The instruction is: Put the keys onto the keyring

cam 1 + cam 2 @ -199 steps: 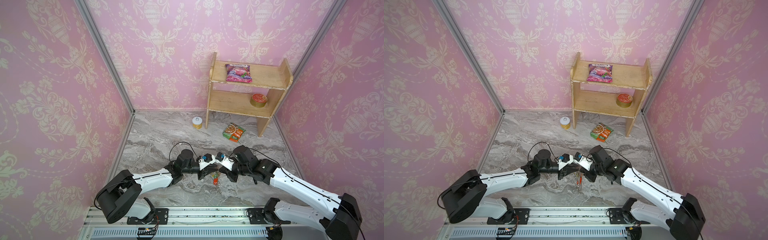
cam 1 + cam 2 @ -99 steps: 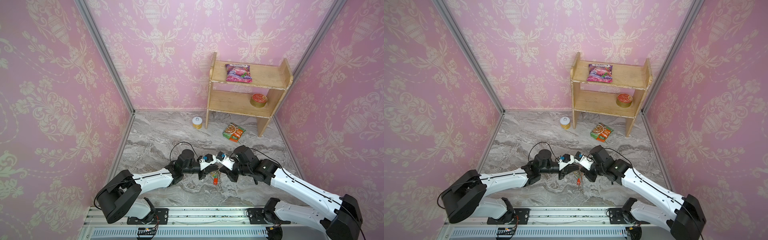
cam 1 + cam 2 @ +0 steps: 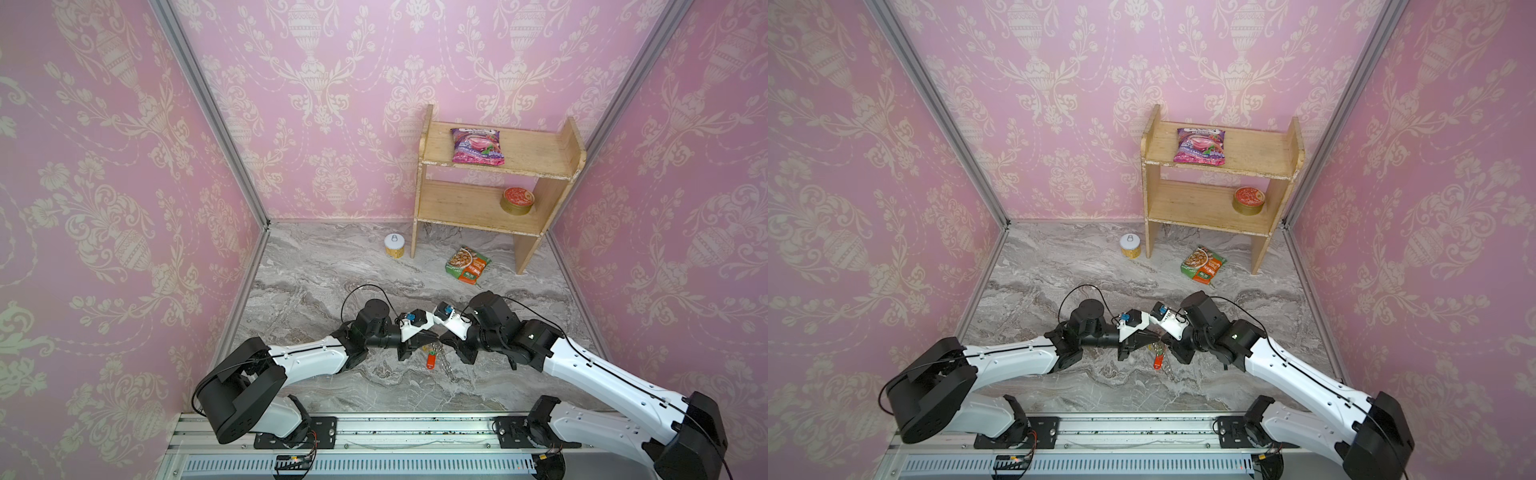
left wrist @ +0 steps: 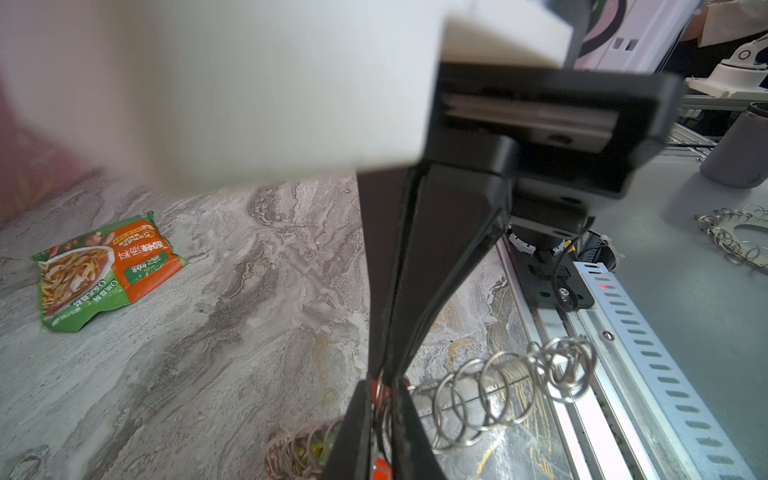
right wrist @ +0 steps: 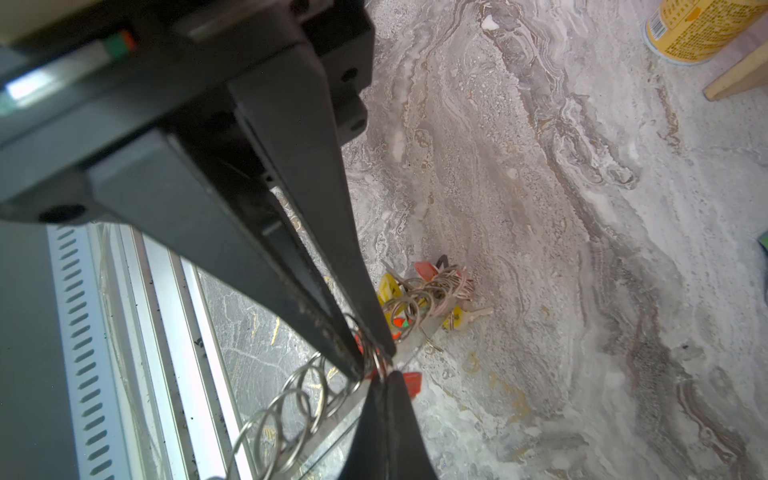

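Observation:
In both top views my two grippers meet tip to tip low over the marble floor. The left gripper (image 3: 431, 340) (image 4: 384, 409) is shut on the ring of a red-tagged key (image 3: 430, 359) (image 4: 380, 469), and the tag hangs below. The right gripper (image 3: 440, 338) (image 5: 386, 376) is shut, its tips pinching a thin silver ring at the same spot. That ring looks like the end ring of the keyring chain (image 4: 498, 390) (image 5: 291, 411), which trails down to the floor. A heap of other keys (image 5: 424, 299) (image 4: 299, 449) with yellow, red and black tags lies just beyond.
A green-orange noodle packet (image 3: 467, 265) and a yellow can (image 3: 394, 246) lie farther back. The wooden shelf (image 3: 494, 208) at the back right holds a pink packet (image 3: 477, 146) and a round tin (image 3: 516, 200). The metal rail (image 3: 374, 428) runs along the front edge.
The left gripper's jaws have closed in on the red-tagged key's ring. Both arms have stayed almost where they were, tips together.

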Motion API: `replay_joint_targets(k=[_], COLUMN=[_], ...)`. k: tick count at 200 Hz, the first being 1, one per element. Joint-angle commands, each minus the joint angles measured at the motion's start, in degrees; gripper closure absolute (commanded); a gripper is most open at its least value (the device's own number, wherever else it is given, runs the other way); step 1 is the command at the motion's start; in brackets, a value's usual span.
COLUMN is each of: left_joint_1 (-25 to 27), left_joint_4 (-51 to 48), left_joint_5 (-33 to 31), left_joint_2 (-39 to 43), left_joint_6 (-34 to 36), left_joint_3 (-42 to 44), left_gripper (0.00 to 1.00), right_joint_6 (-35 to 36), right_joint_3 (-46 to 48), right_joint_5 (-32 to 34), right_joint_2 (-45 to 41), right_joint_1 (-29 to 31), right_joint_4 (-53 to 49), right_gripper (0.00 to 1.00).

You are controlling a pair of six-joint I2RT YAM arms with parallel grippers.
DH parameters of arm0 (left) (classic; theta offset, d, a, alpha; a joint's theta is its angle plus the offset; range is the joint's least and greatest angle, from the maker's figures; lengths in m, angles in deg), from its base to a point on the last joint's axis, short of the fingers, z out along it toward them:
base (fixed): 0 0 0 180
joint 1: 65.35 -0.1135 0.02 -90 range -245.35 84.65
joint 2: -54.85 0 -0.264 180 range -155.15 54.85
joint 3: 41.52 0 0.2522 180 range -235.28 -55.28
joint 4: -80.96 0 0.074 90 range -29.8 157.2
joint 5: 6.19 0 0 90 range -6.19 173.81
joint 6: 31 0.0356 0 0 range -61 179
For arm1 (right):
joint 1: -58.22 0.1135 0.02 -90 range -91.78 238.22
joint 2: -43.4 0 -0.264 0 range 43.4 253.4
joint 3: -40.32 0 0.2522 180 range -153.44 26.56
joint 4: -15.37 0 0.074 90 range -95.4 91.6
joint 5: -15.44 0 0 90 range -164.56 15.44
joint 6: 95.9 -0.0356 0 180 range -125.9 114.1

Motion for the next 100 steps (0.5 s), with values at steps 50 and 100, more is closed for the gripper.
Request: replay_joint_targets(k=[50, 100], left_joint_1=[0.78, 0.79], left_joint_4=[-4.94, 1.30], left_joint_5=[-2.56, -4.73], left_joint_2=[-1.55, -1.35], left_joint_6=[0.45, -1.36], left_joint_3=[-0.43, 1.03], left_gripper=[0.95, 1.00], right_joint_6=[-0.07, -0.27], right_joint_3=[-0.38, -0.19], right_joint_5=[-3.98, -5.23], right_joint_2=[-1.86, -1.38], right_joint_1=[0.62, 0.65], right_joint_4=[6.45, 6.81], right_gripper=[1.00, 1.00])
